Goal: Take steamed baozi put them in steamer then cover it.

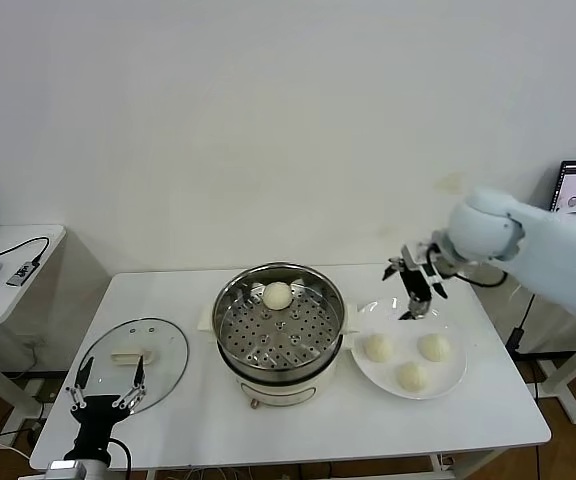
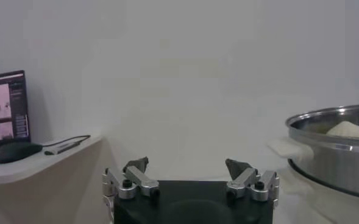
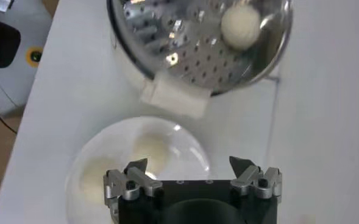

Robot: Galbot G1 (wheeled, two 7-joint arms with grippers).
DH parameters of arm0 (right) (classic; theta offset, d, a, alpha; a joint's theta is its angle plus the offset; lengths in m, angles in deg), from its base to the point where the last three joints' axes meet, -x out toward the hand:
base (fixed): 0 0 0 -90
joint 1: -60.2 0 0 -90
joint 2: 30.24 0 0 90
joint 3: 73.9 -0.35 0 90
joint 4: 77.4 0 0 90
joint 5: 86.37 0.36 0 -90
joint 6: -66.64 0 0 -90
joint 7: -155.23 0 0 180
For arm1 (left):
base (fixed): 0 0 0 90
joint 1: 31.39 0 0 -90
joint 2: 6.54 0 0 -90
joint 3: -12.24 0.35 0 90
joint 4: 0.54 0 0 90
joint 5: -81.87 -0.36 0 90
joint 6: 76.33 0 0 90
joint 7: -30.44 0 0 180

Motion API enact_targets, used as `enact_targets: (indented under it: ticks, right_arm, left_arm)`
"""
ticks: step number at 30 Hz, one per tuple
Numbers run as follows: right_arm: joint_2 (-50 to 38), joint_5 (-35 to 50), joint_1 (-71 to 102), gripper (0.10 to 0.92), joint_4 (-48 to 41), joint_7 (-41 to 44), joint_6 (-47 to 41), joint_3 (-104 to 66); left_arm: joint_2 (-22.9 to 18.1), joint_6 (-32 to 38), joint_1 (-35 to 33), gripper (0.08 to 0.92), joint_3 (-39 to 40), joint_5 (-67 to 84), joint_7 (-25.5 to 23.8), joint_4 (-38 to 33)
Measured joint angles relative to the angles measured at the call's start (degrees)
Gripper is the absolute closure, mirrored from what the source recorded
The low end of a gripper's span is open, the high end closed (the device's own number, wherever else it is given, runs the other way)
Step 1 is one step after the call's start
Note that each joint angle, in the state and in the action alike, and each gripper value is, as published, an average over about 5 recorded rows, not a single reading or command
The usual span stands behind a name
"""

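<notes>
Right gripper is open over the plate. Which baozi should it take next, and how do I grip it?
Probably the baozi nearest the right gripper, at the plate's far right edge. Come straight down from above with open fingers straddling its widest part: it is a smooth dome lying flat, and it stands apart from the other two buns, so the fingers have room on both sides.

The left gripper, a black body with silver metal knuckles and dark fingertips, holds its jaws spread wide with nothing between them, facing a plain white wall. Beyond it to one side rises the round shiny stainless-steel steamer with a cream-white side handle, and one smooth off-white steamed baozi shows just above its rim. On the other side a white side desk carries a dark computer mouse, a grey cable with a small adapter, and part of a lit monitor screen.
</notes>
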Motion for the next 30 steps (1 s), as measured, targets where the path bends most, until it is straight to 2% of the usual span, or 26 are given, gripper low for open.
enact_targets:
  ticks: [13,30]
  right_arm:
    - [1.58,-6.63,12.01,0.203,-4.83,-0.76,-0.26,-5.9]
    - [8.45,-10.11,22.2,0.203,-11.78,-3.16,-0.02,-10.59]
  left_arm:
    - [-0.57,0.14,0.06,0.177,-0.93,-0.15,0.01,0.2]
    - [-0.4,0.49,0.59,0.177,-1.25,-0.24,0.03,1.03]
